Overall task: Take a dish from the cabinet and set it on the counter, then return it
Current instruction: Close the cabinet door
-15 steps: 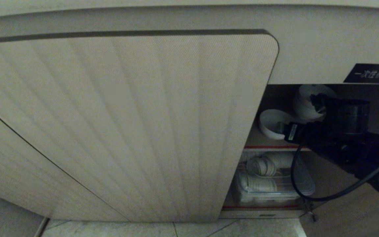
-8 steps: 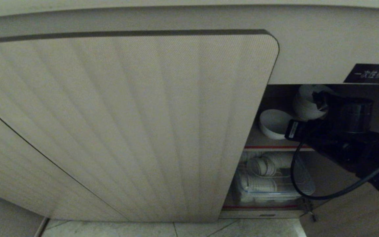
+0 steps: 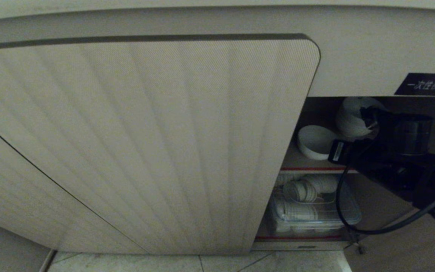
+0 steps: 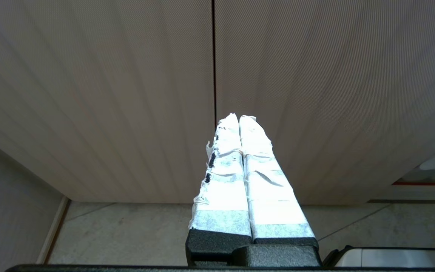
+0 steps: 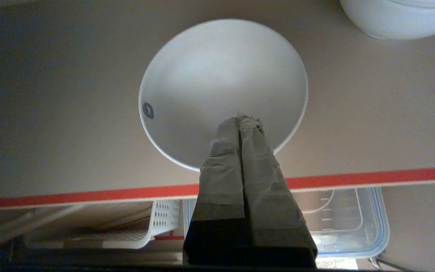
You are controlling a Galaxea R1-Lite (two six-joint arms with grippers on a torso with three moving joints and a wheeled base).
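The dish (image 3: 314,141) (image 5: 217,83), a plain white bowl, stands upright on the cabinet's upper shelf (image 5: 372,124), behind the shelf's red edge (image 5: 89,195). My right gripper (image 5: 240,118) is shut with nothing between its taped fingers. Its tips hang over the near side of the bowl; I cannot tell whether they touch it. The right arm (image 3: 398,151) reaches into the open side of the cabinet (image 3: 353,75). My left gripper (image 4: 239,117) is shut and empty, parked facing the ribbed doors (image 4: 127,94). The counter top is out of view.
A stack of like white bowls (image 3: 349,115) (image 5: 398,15) stands beside the dish. On the lower shelf sit a clear plastic box of white dishes (image 3: 315,213) and a white perforated basket (image 5: 142,226). The ribbed door (image 3: 145,143) covers the cabinet's left part. A black cable (image 3: 339,204) hangs from the arm.
The right arm has drawn back slightly to the right, off the dish, which now shows more fully on the shelf. The left arm has not moved.
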